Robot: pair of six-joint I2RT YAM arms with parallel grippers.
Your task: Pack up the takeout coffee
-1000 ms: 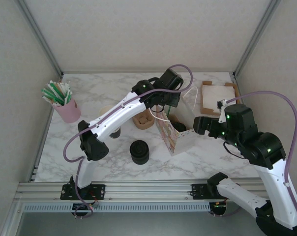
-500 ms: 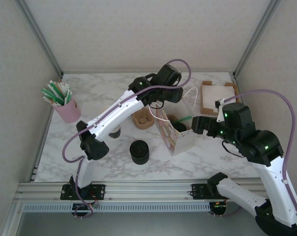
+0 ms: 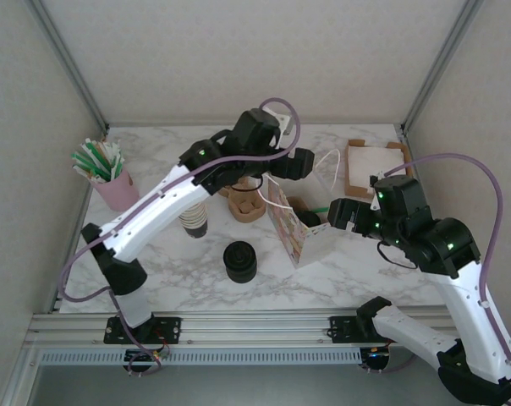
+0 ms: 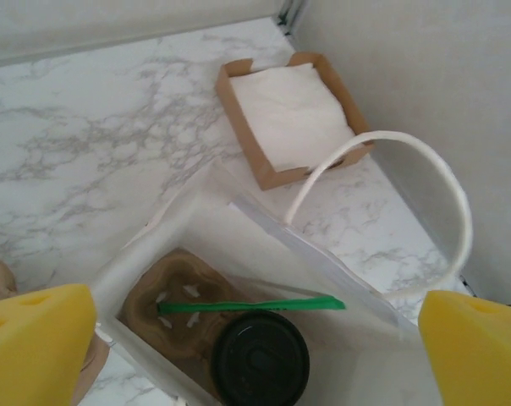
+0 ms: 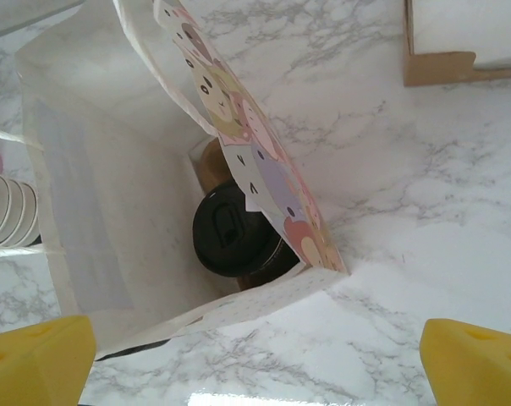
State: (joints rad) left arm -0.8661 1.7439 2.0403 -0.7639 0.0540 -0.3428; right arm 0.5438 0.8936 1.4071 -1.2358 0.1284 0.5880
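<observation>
Top external shows me two arms over one marble table (image 3: 154,271). The left gripper (image 3: 304,166) hangs above one white paper bag (image 3: 310,244), and the right gripper (image 3: 336,213) sits just beside the bag's right edge. From up here I cannot tell how either pair of jaws stands. I count one pink cup of straws (image 3: 113,189), one stack of black lids (image 3: 239,260), one empty pulp carrier (image 3: 247,205) and one napkin tray (image 3: 375,166).

Left wrist looks straight down the bag's mouth. Its two yellow pads (image 4: 35,338) sit at the frame's far corners, so the jaws are wide apart and hold nothing. Inside I count one takeout coffee (image 4: 260,359), one brown cup carrier (image 4: 171,292) and one green stick (image 4: 247,305) lying across it. The coffee stands upright at one end of the carrier, with its long axis vertical and its black lid facing me. One white handle (image 4: 391,138) arcs above.

Right wrist has its own pads (image 5: 35,359) spread wide and empty. The one coffee (image 5: 234,241) stands lid-up at the bag's bottom.
</observation>
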